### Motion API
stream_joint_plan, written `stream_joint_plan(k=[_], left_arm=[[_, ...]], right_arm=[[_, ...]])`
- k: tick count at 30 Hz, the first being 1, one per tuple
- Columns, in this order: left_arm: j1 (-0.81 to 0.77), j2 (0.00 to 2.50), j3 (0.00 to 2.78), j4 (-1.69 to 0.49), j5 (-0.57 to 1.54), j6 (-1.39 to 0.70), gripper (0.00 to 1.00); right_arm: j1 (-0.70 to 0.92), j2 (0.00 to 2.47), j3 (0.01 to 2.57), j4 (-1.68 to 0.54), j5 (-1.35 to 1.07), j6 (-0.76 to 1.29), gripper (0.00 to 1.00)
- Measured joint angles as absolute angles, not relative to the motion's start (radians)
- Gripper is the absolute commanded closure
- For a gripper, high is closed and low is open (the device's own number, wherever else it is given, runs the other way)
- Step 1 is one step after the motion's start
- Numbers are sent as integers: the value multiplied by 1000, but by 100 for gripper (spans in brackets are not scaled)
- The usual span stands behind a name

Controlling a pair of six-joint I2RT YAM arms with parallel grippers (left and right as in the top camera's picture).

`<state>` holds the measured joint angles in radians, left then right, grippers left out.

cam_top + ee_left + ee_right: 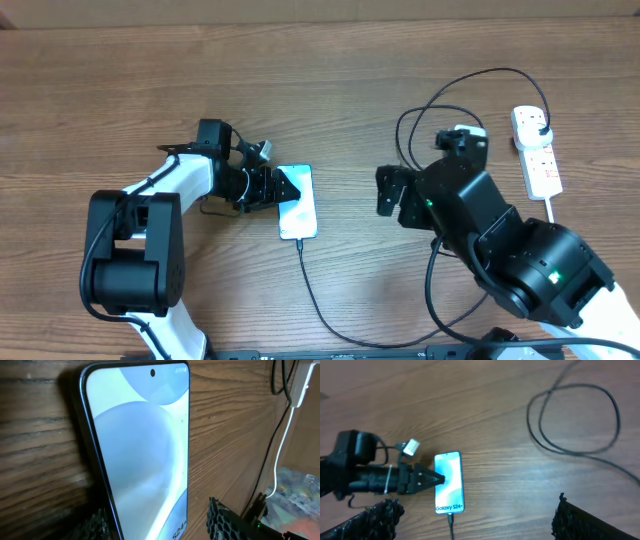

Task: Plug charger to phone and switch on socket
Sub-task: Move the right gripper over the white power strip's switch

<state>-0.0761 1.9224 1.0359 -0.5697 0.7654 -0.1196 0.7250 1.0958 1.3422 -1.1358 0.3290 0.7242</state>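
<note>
The phone (pixel 298 201) lies flat at the table's middle, its screen lit, with "Galaxy S24+" readable in the right wrist view (pixel 449 482). The charger's thin black cable (pixel 318 300) enters the phone's near end with its connector (pixel 451 519). From there it runs round to a white plug (pixel 540 125) seated in the white socket strip (pixel 537 160) at the right. My left gripper (pixel 288 186) is open and straddles the phone's far part; one finger (pixel 225 520) stands clear of the phone's edge. My right gripper (pixel 392 193) hovers open to the right of the phone, holding nothing.
The charger's spare length forms a loop (pixel 470 85) on the wood behind the right arm. The strip's thick white cord (pixel 553 210) trails toward the near edge. In the left wrist view the strip (pixel 302 385) and its white cord (pixel 280 455) show at the right.
</note>
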Motion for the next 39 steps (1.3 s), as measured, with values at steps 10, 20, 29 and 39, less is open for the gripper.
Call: stream_joint_plan(k=[10,20,29,39], left_arm=[[-77,1913,1039,-570,760,-128,20],[-76,1898,1049,-567,765,-132,0],[-77,1891,1056,-561,711,-131,0],[-77,1880,1067,-554,614,-131,0]], right_arm=[[712,1096,1342,-1176,329,793,0],[712,1096,1342,-1132,330,808,22],[573,1145,1342,-1256,355,884,84],[58,1219,1341,-1192,263,856,96]])
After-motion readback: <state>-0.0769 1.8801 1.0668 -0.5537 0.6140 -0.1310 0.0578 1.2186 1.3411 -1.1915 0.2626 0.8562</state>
